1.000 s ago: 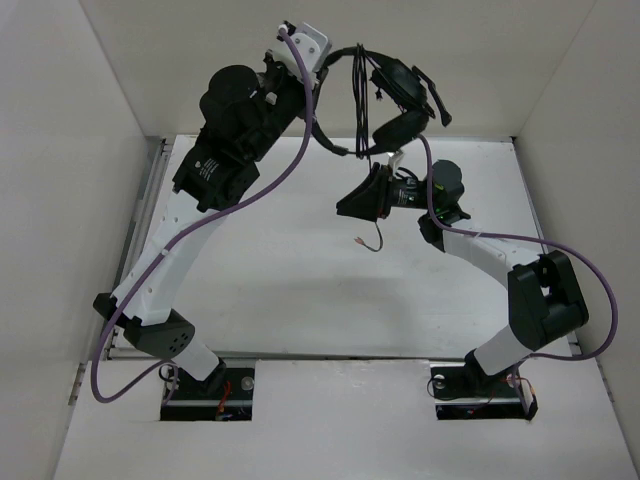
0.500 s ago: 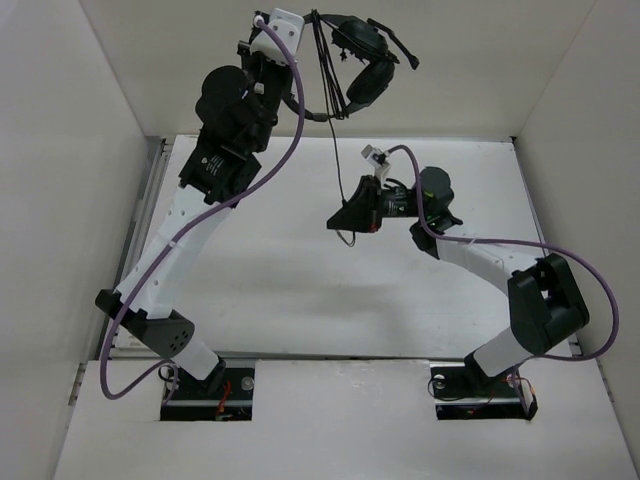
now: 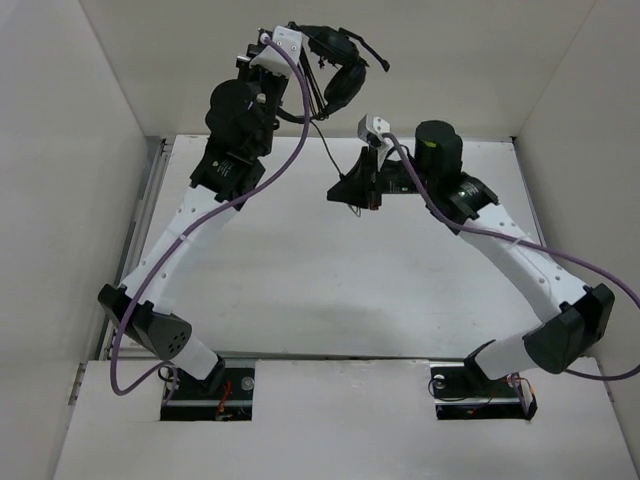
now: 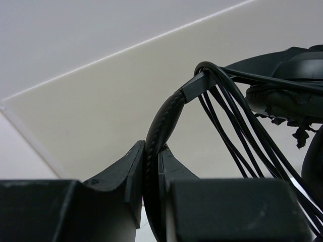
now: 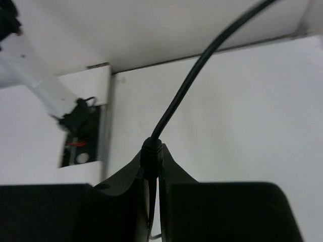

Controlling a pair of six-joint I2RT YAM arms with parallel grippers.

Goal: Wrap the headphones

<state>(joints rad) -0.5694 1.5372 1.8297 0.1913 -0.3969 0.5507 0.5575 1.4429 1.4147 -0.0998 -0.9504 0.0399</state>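
The black headphones (image 3: 335,62) hang high in the air at the back, above the table's far edge. My left gripper (image 3: 291,52) is shut on the padded headband (image 4: 162,126), with several turns of cord (image 4: 237,126) looped over it beside an earcup (image 4: 285,93). My right gripper (image 3: 338,193) is shut on the thin black cord (image 5: 192,75) at a ribbed sleeve (image 5: 151,154), lower and to the right of the headset. The cord (image 3: 325,145) runs taut from the headset down to it. The plugs are hidden.
White walls (image 3: 90,120) enclose the table (image 3: 290,280) on three sides. Purple arm cables (image 3: 270,165) trail along both arms. The arm bases (image 3: 205,385) sit at the near edge.
My left gripper has carried the headphones further left and up toward the back wall. My right arm has risen and extended, its gripper holding the cord about where it was.
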